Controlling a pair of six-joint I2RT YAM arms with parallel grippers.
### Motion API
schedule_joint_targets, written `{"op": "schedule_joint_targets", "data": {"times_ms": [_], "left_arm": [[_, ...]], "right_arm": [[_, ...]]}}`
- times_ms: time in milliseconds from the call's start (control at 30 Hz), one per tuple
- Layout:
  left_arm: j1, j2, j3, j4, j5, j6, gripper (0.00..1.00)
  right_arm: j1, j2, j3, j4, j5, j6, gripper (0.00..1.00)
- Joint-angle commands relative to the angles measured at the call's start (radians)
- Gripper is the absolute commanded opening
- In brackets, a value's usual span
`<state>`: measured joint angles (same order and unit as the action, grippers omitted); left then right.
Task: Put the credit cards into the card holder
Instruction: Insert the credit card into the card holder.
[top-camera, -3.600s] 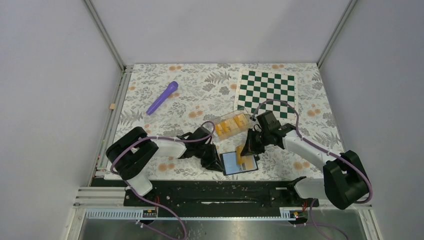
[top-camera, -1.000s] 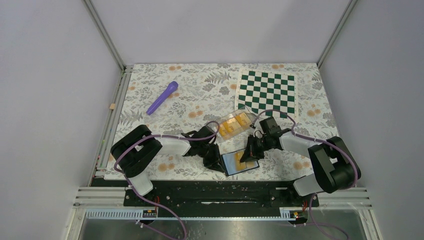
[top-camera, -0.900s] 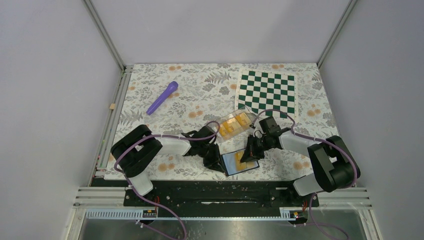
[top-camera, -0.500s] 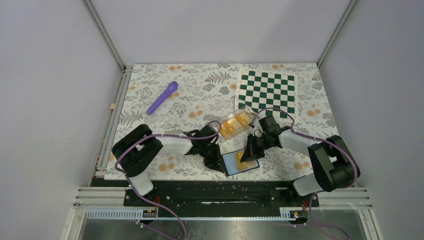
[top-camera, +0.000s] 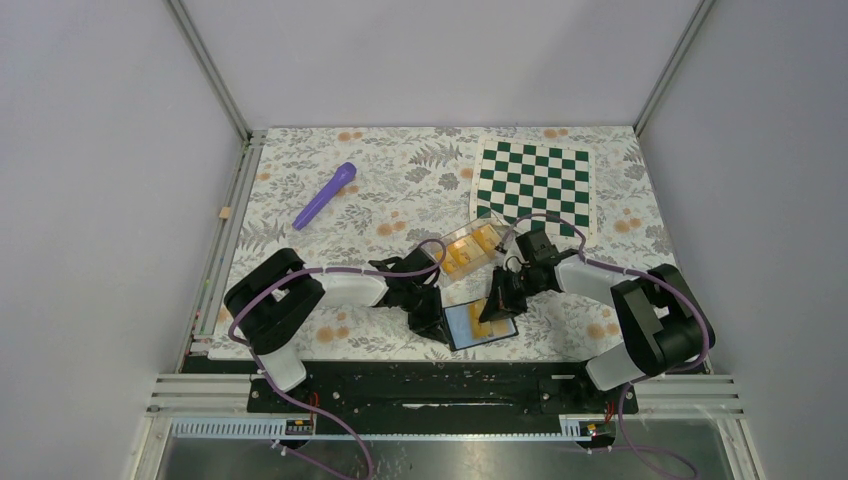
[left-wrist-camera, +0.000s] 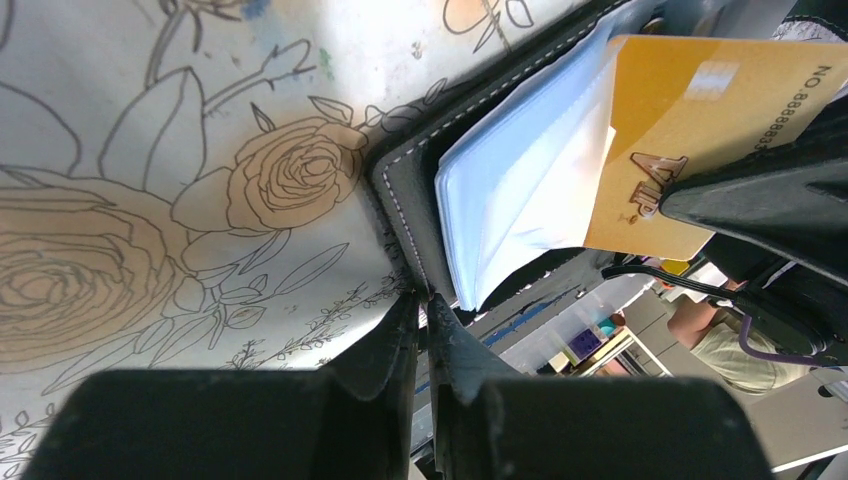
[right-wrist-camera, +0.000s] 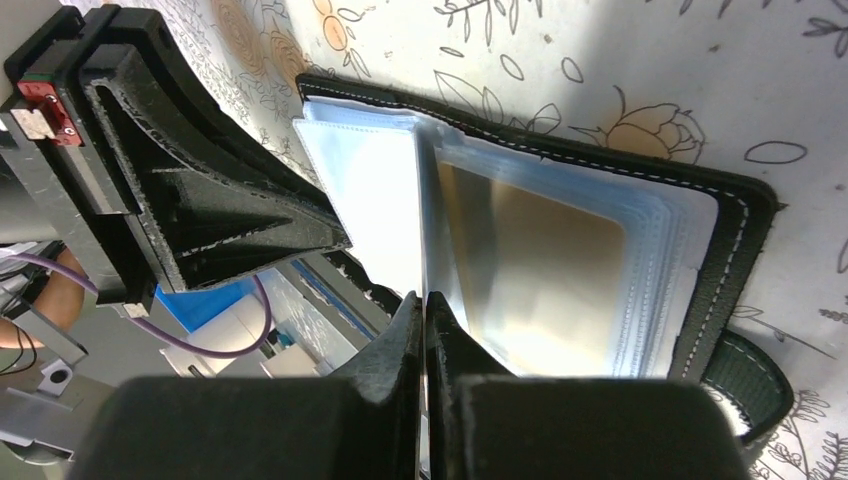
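Two tight pinches share the work: the left fingers (left-wrist-camera: 390, 340) clamp the wallet (left-wrist-camera: 410, 190) edge to prop it open. The right fingers (right-wrist-camera: 395, 340) hold an orange card (left-wrist-camera: 680, 110) over its sleeves (left-wrist-camera: 520, 190).

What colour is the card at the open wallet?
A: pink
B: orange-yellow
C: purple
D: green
B: the card lying over the open black wallet is orange-yellow, seen clearly in the left wrist view.
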<state>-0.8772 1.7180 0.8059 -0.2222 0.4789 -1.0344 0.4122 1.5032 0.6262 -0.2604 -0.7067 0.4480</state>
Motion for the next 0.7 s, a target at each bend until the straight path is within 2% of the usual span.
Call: {"op": "schedule_joint_targets", "data": {"times_ms": [0,367,500,667], "left_arm": [[0.001,0.035,0.003,-0.065,-0.122,0.041,0.09],[0.000,0.043,0.008,-0.072,-0.128,0.048,0.09],[0.001,0.043,0.012,-0.079,-0.131,0.051,0.09],[0.001,0.047,0.018,-0.085,-0.135,0.054,0.09]], "right_arm": [[0.002,0.001,0.031,-0.031,-0.050,-0.039,0.00],[0.002,0.032,0.063,-0.035,-0.157,-0.035,0.00],[0.002,0.055,0.073,-0.064,-0.150,-0.048,0.00],[0.002,0.079,0.079,-0.103,-0.097,-0.068,0.05]]}}
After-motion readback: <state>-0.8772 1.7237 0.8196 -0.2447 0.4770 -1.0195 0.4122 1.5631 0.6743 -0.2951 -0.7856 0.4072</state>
